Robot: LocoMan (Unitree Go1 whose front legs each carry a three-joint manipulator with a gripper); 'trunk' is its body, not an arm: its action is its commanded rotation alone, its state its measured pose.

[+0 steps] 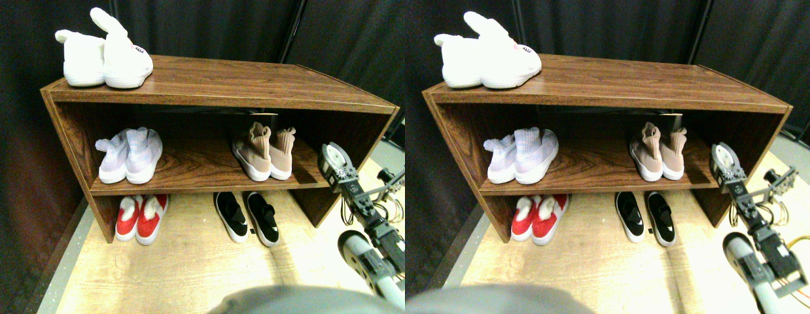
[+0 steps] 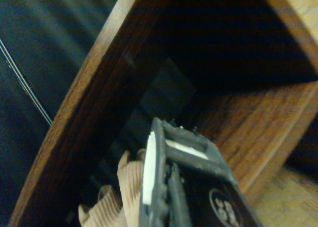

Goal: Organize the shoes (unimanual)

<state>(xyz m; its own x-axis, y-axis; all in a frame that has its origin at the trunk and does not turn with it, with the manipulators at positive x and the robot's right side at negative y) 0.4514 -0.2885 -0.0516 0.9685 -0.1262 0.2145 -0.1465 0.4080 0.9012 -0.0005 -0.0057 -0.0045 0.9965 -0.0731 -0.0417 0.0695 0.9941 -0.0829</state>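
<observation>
A pair of tan knit sneakers [image 1: 264, 152] with white soles stands side by side on the right part of the middle shelf [image 1: 195, 171], heels toward me. Their ribbed tan collars [image 2: 124, 187] show in the wrist view just past the dark jaw frame. A pair of black slip-ons [image 1: 246, 218] with white soles lies on the floor under the shelf, toes toward me. My right gripper [image 1: 332, 160] hangs in the air at the shelf's right front corner, right of the tan pair, touching no shoe. Nothing is seen in it.
The brown wooden shoe rack [image 1: 215, 85] carries white bunny slippers [image 1: 107, 55] on top and pale lavender knit sneakers [image 1: 130, 156] on the middle shelf's left. Red and white slippers [image 1: 140, 218] sit on the floor beneath. Dark curtains hang behind; the rack's right wall [image 1: 372, 140] is close to my gripper.
</observation>
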